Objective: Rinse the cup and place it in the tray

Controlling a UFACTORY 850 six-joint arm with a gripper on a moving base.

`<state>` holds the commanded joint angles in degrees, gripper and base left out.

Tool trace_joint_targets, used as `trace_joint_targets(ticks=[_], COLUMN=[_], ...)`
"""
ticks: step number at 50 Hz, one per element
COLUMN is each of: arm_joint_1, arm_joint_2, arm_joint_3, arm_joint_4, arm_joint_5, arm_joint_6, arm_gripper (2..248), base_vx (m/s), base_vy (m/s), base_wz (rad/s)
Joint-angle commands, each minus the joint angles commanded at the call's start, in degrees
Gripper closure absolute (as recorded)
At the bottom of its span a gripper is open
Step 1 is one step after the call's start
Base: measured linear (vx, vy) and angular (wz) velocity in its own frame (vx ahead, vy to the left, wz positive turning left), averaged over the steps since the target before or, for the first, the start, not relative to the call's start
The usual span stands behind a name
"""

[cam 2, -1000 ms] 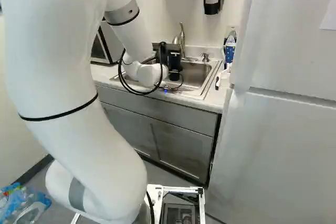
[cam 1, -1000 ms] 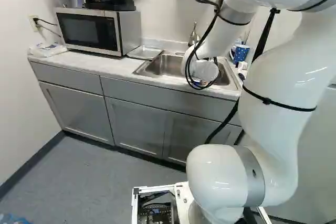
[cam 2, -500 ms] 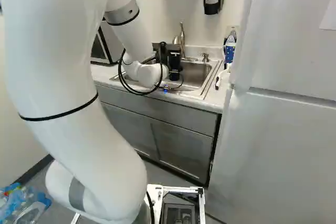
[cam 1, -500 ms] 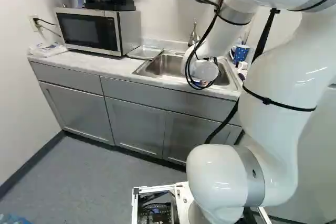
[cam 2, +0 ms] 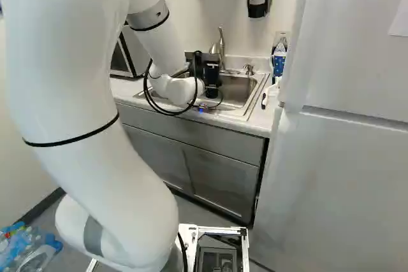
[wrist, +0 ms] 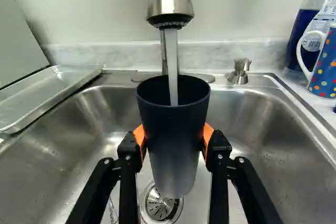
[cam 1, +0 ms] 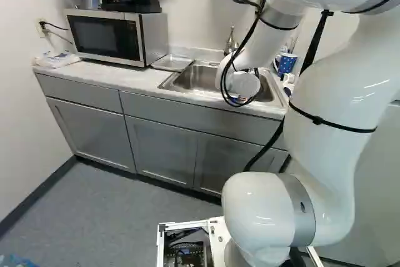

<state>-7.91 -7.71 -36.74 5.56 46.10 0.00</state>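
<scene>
Arm [cam 2: 70,81] unmoved vs 1 s ago; gripper [wrist: 173,139] clamped on cup [wrist: 172,124] under faucet [wrist: 169,3], water [wrist: 171,66] running in. Rinse prob. underway; tray [wrist: 44,95] off to faucet's side, placing TBD.

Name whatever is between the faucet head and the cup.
A stream of water is there, falling from the faucet head into the open mouth of the cup. The wrist view shows it.

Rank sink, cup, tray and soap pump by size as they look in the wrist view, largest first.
1. Sink
2. Cup
3. Tray
4. Soap pump

The cup's nearness to the camera likely enlarges it.
</scene>
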Motion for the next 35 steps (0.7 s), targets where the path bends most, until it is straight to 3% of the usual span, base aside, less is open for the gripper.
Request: trace_joint_targets(ticks=[35], arm_joint_1=[0.0], arm_joint_2=[0.0], arm_joint_3=[0.0], arm_joint_4=[0.0], arm_joint_5=[0.0], arm_joint_6=[0.0], arm_gripper=[127], base_vx=[0.000], base_vy=[0.000], base_wz=[0.000])
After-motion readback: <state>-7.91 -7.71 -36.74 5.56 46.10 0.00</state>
